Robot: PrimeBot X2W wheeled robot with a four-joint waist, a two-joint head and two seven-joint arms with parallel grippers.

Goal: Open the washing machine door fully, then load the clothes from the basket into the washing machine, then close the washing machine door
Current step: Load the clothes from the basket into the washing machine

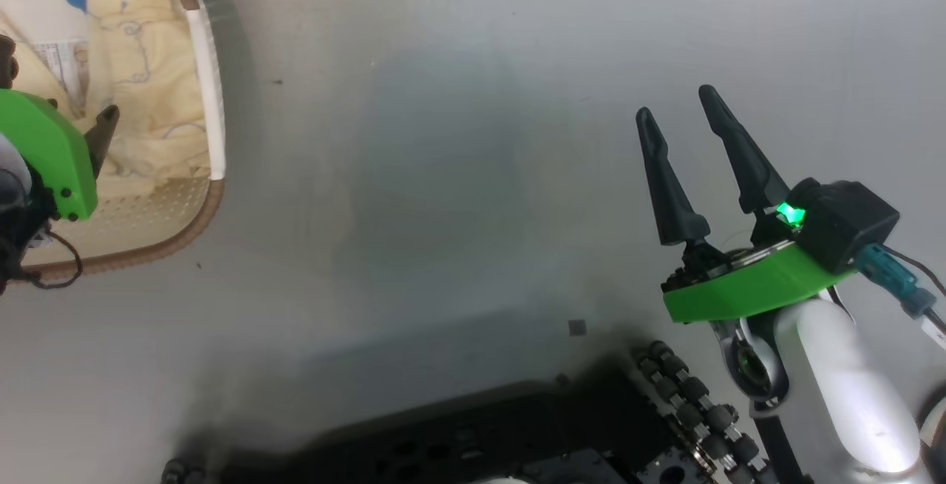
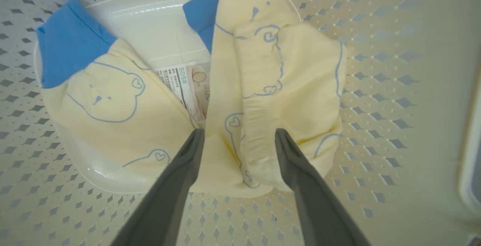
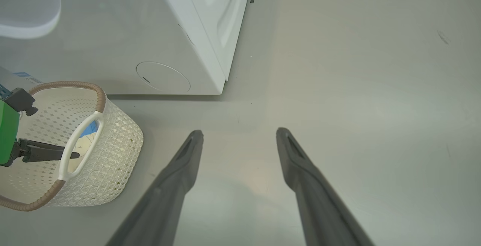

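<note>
The cream basket (image 1: 211,100) with its brown rim stands on the floor at the head view's top left. In it lie the clothes (image 2: 285,88), pale yellow with blue bear drawings and blue patches. My left gripper (image 2: 238,131) reaches down inside the basket, open, its fingertips on either side of a fold of the clothes. My right gripper (image 1: 676,103) hangs open over bare floor, well to the right of the basket, holding nothing. The white washing machine (image 3: 210,32) stands just behind the basket (image 3: 112,144) in the right wrist view. I cannot make out the washing machine door.
A label (image 2: 189,88) lies on the basket's bottom between the clothes. A pale rounded shape (image 3: 30,9) shows at the right wrist view's top left. My dark wheeled base (image 1: 517,432) is at the head view's bottom. Grey floor lies open between basket and right arm.
</note>
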